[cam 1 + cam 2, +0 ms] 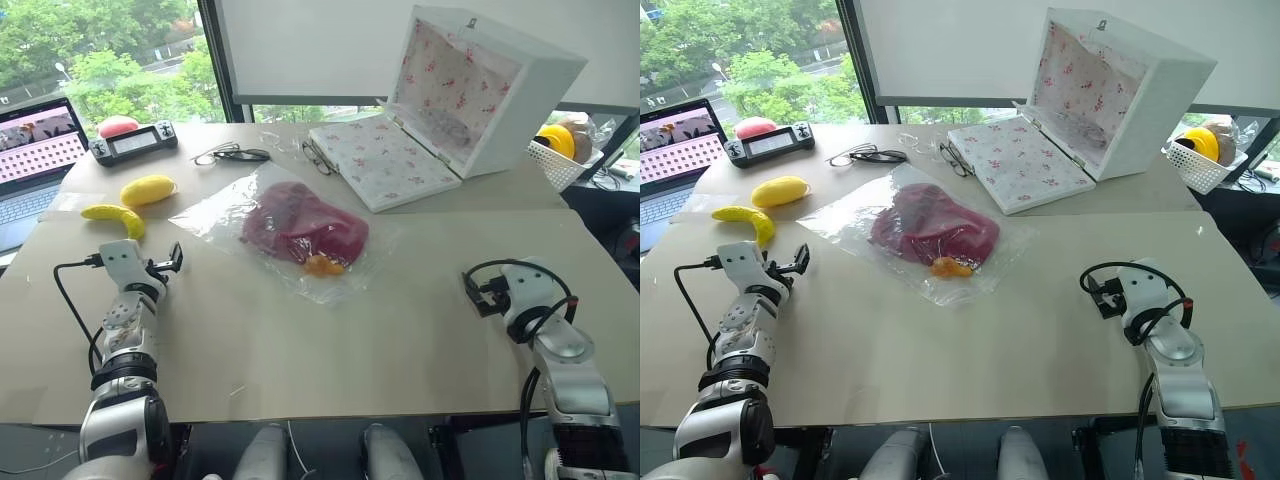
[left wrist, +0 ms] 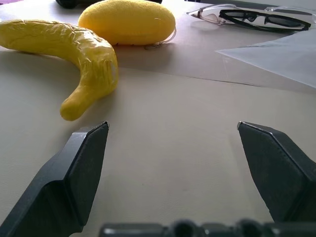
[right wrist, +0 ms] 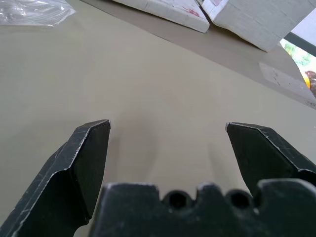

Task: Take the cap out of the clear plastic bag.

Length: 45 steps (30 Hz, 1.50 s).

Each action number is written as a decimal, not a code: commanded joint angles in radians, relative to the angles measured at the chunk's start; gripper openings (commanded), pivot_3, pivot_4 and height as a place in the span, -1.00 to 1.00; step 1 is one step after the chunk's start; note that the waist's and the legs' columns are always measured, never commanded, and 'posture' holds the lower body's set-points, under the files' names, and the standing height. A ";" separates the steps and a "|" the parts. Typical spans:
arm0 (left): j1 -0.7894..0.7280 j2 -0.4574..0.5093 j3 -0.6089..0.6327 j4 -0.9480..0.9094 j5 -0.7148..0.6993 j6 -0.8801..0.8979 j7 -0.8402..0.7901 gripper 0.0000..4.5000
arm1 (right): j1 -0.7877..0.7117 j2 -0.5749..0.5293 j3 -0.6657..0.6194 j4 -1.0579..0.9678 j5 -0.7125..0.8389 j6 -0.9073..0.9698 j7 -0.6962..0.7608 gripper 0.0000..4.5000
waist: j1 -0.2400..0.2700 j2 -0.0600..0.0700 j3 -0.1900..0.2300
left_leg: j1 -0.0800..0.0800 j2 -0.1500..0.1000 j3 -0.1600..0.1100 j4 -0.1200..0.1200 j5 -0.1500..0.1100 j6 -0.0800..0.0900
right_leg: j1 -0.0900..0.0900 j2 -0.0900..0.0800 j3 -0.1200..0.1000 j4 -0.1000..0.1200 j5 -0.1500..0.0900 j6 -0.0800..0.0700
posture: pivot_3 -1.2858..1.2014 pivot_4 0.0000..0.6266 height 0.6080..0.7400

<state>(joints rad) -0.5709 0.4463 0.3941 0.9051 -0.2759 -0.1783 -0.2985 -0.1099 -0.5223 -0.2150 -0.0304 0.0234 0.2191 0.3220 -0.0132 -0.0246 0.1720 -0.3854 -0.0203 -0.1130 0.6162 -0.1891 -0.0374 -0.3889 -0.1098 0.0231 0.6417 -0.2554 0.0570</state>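
Observation:
The dark red cap (image 1: 300, 225) lies crumpled inside the clear plastic bag (image 1: 215, 212), which is spread flat in the middle of the table. A small orange toy (image 1: 322, 265) sits in the bag at the cap's near edge. My left gripper (image 1: 165, 262) hovers low over the table to the left of the bag, open and empty; its view shows the bag's corner (image 2: 281, 54) ahead. My right gripper (image 1: 472, 290) is well to the right of the bag, open too, with bare tabletop between its fingers (image 3: 89, 148).
A yellow banana (image 1: 115, 218) and a yellow lemon-shaped toy (image 1: 148, 189) lie just beyond my left gripper. Black glasses (image 1: 235, 154), a controller (image 1: 133, 142) and a laptop (image 1: 35, 165) sit further back. An open white floral-lined box (image 1: 470, 90) and a white basket (image 1: 560, 160) stand at the back right.

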 commanded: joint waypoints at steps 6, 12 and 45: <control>0.090 0.169 -0.124 -0.483 -0.117 0.263 -0.459 1.00 | -0.010 -0.150 -0.065 -0.291 0.283 0.200 0.275 0.98 | -0.010 -0.001 0.001 | -0.004 0.000 0.000 0.000 0.000 0.000 | -0.003 0.000 0.000 -0.001 0.001 -0.002 | 0.03 -0.52 1.00; 0.127 0.315 -0.238 -0.846 -0.251 0.495 -0.745 1.00 | -0.171 -0.226 0.016 -0.488 0.689 0.452 0.517 0.98 | -0.037 -0.002 0.003 | -0.003 0.002 0.000 0.000 0.000 0.000 | -0.002 0.000 0.000 -0.002 0.000 0.000 | 0.03 -0.52 1.00; 0.235 0.502 -0.293 -1.091 -0.282 0.714 -0.946 1.00 | -0.873 0.321 0.544 0.888 0.005 -0.252 0.666 0.61 | -0.056 -0.002 0.006 | -0.014 0.002 0.002 0.000 0.001 -0.001 | -0.020 0.002 0.003 0.007 0.005 -0.008 | 0.03 -0.52 1.00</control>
<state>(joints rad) -0.3326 0.9350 0.0639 -0.1496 -0.5394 0.5296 -1.2472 -0.9740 -0.2081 0.3448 0.8478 0.0400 -0.0017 0.9826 -0.0696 -0.0268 0.1785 -0.3989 -0.0186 -0.1112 0.6166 -0.1885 -0.0384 -0.4085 -0.1080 0.0264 0.6483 -0.2509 0.0486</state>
